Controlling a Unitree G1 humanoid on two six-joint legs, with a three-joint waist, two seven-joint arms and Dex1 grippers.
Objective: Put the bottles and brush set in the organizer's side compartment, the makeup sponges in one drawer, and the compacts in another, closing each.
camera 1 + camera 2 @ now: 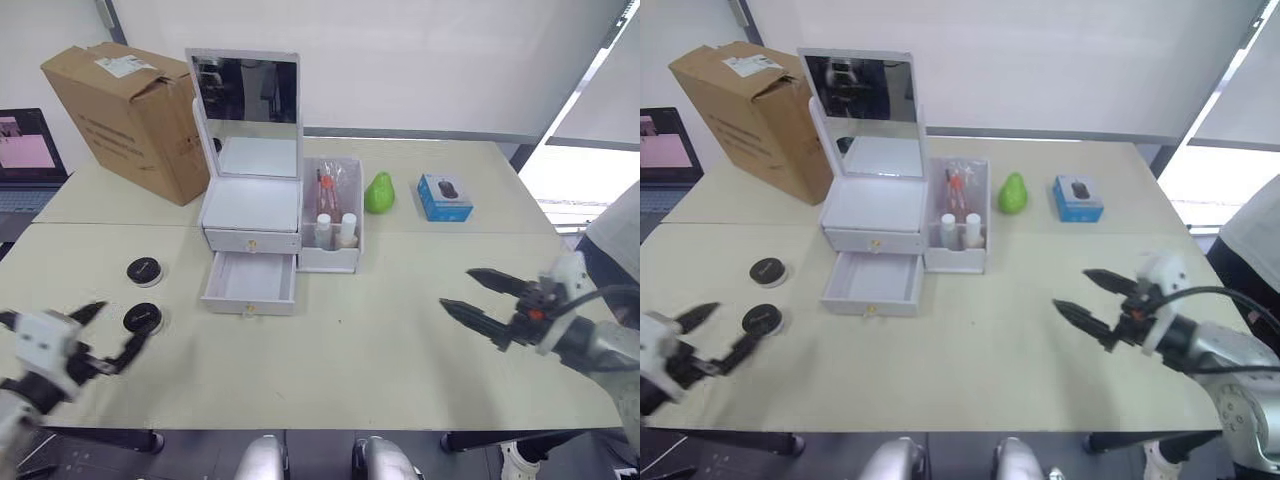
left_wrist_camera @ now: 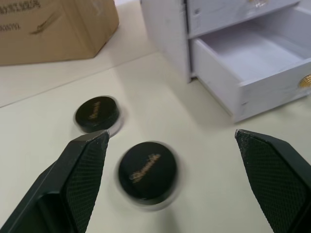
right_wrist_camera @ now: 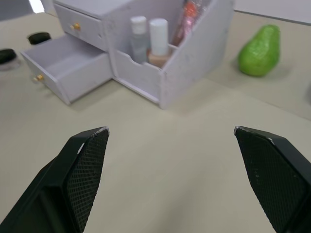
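The white organizer (image 1: 250, 205) stands mid-table with its mirror lid up. Its upper drawer is shut. The lower drawer (image 1: 250, 280) is pulled out and empty. The side compartment (image 1: 345, 255) holds the two white-capped bottles (image 3: 149, 41) and the brush set (image 1: 327, 190). Two black-lidded compacts (image 1: 146, 270) (image 1: 143, 318) lie on the table left of the organizer. My left gripper (image 1: 126, 320) is open, and the nearer compact (image 2: 147, 170) sits just ahead between its fingers. My right gripper (image 1: 457, 288) hangs open over bare table to the right. The makeup sponges are out of view.
A cardboard box (image 1: 130, 115) stands at the back left beside the organizer. A green pear (image 1: 379, 193) and a small blue box (image 1: 445, 197) lie right of the side compartment. A laptop (image 1: 28, 160) sits beyond the table's left edge.
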